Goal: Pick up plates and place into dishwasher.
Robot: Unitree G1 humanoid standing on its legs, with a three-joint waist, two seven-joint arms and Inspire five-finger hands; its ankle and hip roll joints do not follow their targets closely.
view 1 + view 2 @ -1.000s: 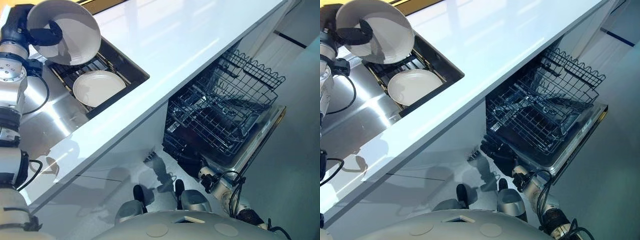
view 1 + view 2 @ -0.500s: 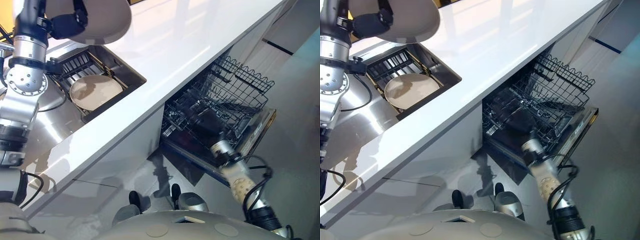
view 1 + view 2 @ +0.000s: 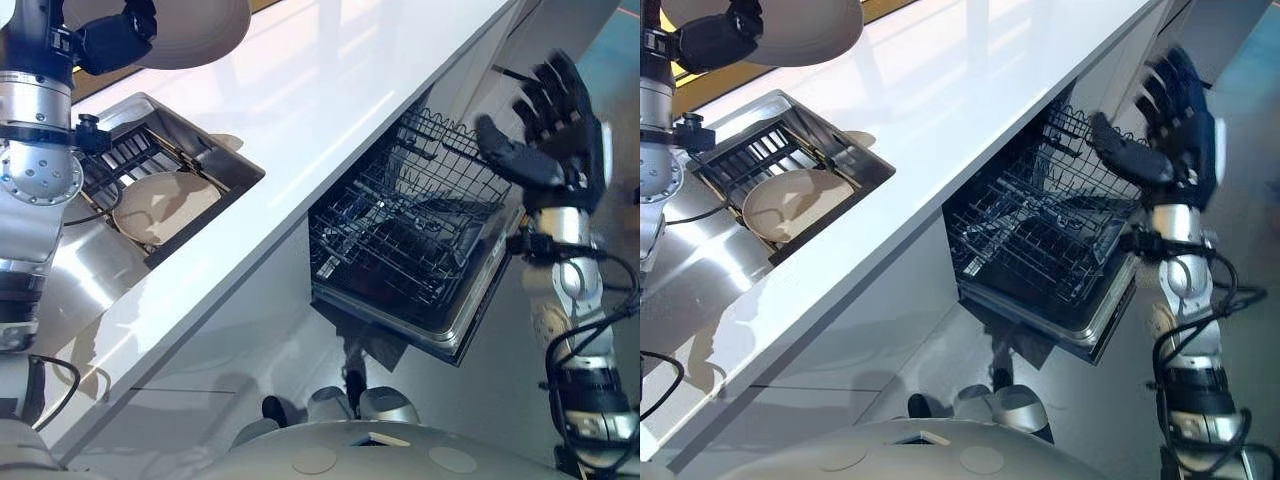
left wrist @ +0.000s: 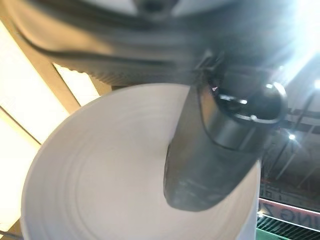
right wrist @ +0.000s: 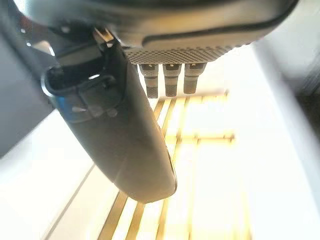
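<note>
Aloft, round cream plate (image 3: 200, 30), left hand (image 3: 112, 42) gripping

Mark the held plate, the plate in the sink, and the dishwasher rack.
held plate (image 3: 200, 30): left eye view, on its visible pale face.
sink plate (image 3: 165, 205): left eye view, middle of its face.
dishwasher rack (image 3: 400, 245): left eye view, on its wire floor.

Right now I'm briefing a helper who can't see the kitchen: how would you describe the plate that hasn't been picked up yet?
Follow the white counter to the steel sink at its left end. The cream plate lies on the dark rack inside it; unlike the other plate, held above the counter in the left hand, no hand touches it.
</note>
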